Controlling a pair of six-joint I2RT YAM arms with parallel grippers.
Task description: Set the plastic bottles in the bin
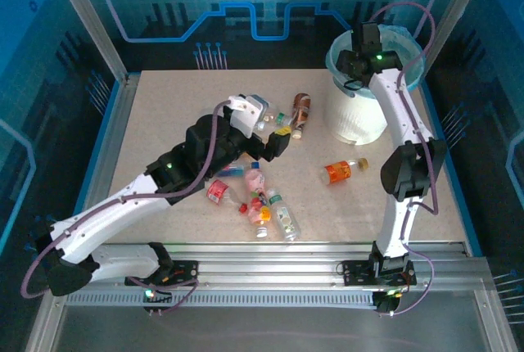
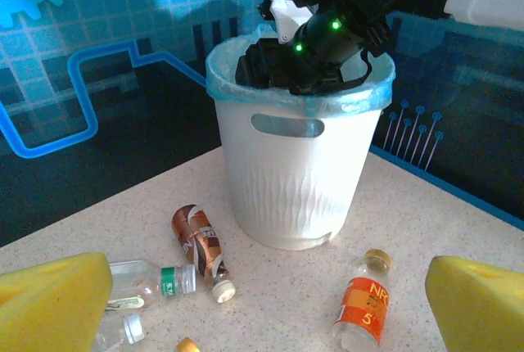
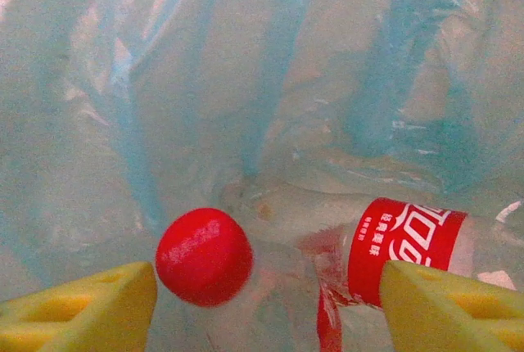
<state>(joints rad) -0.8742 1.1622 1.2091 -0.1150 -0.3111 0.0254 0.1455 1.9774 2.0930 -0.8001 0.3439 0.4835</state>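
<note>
- Bin [image 1: 356, 119] upright at the far right of the desk [image 1: 164, 115], blue liner over its rim; right gripper [image 1: 360, 61] hangs over its mouth.
- Right wrist view: right gripper [image 3: 266, 307] looks down into the liner, jaws apart, nothing clamped; red cap [image 3: 205, 255] sits below the gap, end-on to the camera, touching neither pad; red-label bottle [image 3: 405, 237] lies on its side on the liner, long axis left-right in that view; whether cap and label are one bottle, cannot tell.
- Left gripper [image 1: 274, 135] at mid-desk, jaws wide apart and empty; cluster of bottles [image 1: 260, 205] lies just on its near side, toward the arm bases.
- Left wrist view: left gripper [image 2: 266, 311] faces the bin [image 2: 295, 180]; brown-label bottle [image 2: 199, 245] ahead-left of the gap, long axis running past the bin's left side; green-banded clear bottle [image 2: 155, 280] crosswise, just beside the left pad; orange-label bottle [image 2: 360, 303] ahead-right, cap pointing away.
- Judgement: left arm is nearer the cluster and the brown-label bottle; right arm is nearer the orange-label bottle [image 1: 340, 172], which lies on its side between the bin and that arm's elbow.
- Surface flat and speckled; round bottles likely to roll if nudged; the right wrist takes up the bin mouth, so there is little room for a second arm there.
</note>
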